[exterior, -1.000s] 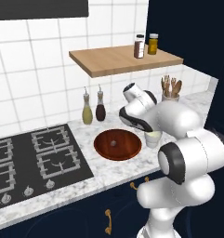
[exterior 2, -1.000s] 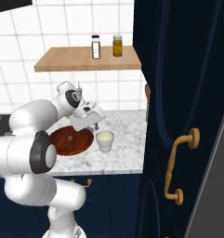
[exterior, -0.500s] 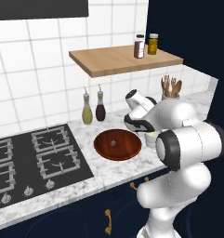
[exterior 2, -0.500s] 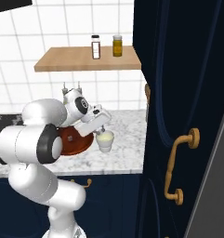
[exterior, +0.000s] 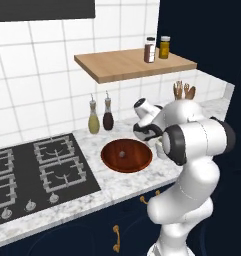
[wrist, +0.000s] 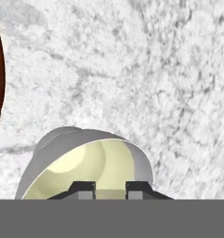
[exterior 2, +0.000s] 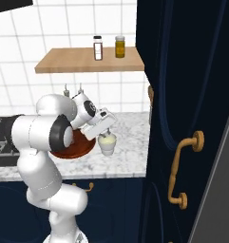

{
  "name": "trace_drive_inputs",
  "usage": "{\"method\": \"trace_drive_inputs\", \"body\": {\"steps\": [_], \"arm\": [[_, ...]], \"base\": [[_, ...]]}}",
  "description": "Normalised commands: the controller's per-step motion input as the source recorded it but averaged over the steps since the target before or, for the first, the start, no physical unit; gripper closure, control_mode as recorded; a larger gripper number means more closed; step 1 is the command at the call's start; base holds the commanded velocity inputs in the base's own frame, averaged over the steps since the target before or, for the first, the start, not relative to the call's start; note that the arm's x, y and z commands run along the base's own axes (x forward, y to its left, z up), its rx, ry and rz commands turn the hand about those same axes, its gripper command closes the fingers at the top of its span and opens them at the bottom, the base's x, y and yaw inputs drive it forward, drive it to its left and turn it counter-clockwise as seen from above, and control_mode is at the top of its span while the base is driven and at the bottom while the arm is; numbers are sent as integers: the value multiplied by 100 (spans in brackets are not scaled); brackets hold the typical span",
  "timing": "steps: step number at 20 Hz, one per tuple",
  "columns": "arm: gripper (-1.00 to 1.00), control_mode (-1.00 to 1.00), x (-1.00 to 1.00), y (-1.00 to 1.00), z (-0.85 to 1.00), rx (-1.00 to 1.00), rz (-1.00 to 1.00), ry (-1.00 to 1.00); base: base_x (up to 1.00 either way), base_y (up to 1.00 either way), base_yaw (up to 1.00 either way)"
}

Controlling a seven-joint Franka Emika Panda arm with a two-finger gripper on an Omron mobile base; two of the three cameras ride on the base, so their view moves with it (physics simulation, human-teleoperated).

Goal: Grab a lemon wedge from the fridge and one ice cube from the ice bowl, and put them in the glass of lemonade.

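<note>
The glass of lemonade [exterior 2: 107, 143], a small pale cup with yellow contents, stands on the marble counter right of the ice bowl [exterior: 126, 156], and the arm mostly hides it in the left base view. My gripper [exterior 2: 105, 130] hangs just above the glass's mouth. In the hand view the glass [wrist: 81, 162] lies right under the fingertips [wrist: 83, 188], which stand close together on a small pale greyish piece that looks like the ice cube [wrist: 110, 194]. Another small pale cube [exterior: 122, 154] lies in the middle of the bowl. The lemon wedge and the fridge are out of view.
Two oil bottles [exterior: 100, 119] stand behind the bowl by the tiled wall. A wooden shelf [exterior: 134, 65] with two jars hangs overhead. The black hob [exterior: 37, 172] lies to the left. A utensil holder [exterior: 184, 92] is at the back right, and tall navy cabinet doors [exterior 2: 192, 118] rise at the right.
My gripper has swung from over the bowl's right rim to above the glass and come down closer to its mouth. Its jaws have kept the same narrow gap.
</note>
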Motion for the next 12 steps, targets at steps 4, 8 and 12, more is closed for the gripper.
{"method": "trace_drive_inputs", "body": {"steps": [4, 8, 12], "arm": [[100, -100, 22, 0, -30, 0, 2, 2], [100, -100, 11, 0, -29, 0, 0, 1], [100, -100, 1, 0, -11, 0, 0, 0]], "base": [[0, 0, 0], [0, 0, 0], [0, 0, 0]]}}
